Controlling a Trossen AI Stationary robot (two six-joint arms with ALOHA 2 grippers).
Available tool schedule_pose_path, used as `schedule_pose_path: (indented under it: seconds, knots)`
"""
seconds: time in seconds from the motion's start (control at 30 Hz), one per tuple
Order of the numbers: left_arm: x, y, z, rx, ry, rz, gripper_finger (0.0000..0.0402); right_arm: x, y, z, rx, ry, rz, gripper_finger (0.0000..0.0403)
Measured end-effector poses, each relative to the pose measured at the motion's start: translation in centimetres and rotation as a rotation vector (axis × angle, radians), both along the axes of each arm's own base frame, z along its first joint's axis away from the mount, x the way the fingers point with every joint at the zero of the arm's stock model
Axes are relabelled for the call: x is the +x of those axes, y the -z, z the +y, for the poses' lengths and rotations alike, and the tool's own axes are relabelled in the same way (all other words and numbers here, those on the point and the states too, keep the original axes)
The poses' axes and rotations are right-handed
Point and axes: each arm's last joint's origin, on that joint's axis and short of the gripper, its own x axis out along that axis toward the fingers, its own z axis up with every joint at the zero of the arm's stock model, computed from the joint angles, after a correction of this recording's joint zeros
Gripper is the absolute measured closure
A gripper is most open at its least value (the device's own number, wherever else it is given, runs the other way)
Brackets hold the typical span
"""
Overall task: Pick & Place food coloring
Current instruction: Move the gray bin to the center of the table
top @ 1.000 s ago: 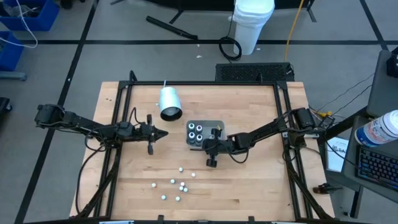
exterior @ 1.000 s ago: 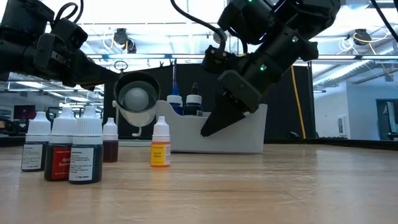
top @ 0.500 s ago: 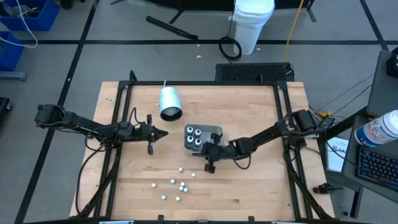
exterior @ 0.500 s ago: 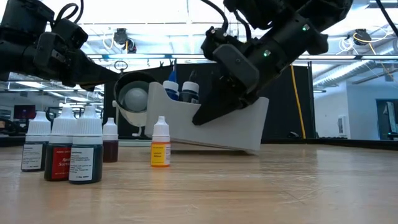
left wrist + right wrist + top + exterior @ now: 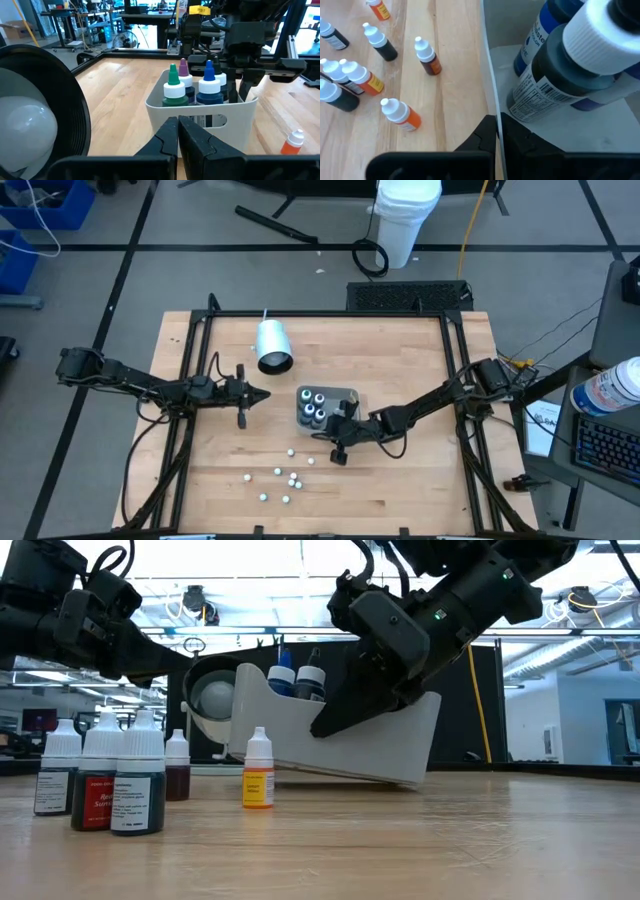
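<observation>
A whitish tray (image 5: 346, 392) stands mid-table with several larger white-capped bottles (image 5: 315, 408) upright in it. My right gripper (image 5: 343, 427) is shut on its wall. In the low view the tray (image 5: 290, 735) sits tilted. Several small food coloring bottles (image 5: 284, 478) stand on the wood near the table's front edge; they also show in the low view (image 5: 112, 785) and the right wrist view (image 5: 384, 47). My left gripper (image 5: 264, 394) hovers shut left of the tray, fingertips together (image 5: 178, 131). My right gripper pinches the tray's thin wall (image 5: 490, 95) at its top edge, near the middle of the tray's near wall. One finger is inside the tray and one outside. The fingers slant down from the table's right side. The tray is tipped, one side raised off the wood (image 5: 250, 762).
A white lamp head is at the back left, its dark mouth toward the table's near side. A yellow-labelled bottle (image 5: 258, 775) stands just in front of the tilted tray. Black rails (image 5: 190, 370) frame the table.
My right gripper has moved toward the table's near edge and rolled a little, keeping hold of the tray. The tray has slid with it, turned slightly and tipped from flat to tilted, and the bottles inside lean with it.
</observation>
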Motion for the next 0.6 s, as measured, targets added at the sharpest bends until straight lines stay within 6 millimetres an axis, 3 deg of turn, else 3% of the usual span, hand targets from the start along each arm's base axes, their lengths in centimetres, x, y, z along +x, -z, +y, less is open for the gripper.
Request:
schedule_pose_path:
  seconds: [0.43,0.6]
  knots:
    - [0.0,0.0,0.0,0.008,0.001,0.001,0.0382,-0.2,0.2,0.2,0.015,-0.046,0.041,0.04]
    - [0.0,0.0,0.0,0.03,0.003,0.003,0.0382,-0.1,1.3,0.3,0.019,-0.04,0.067,0.0399]
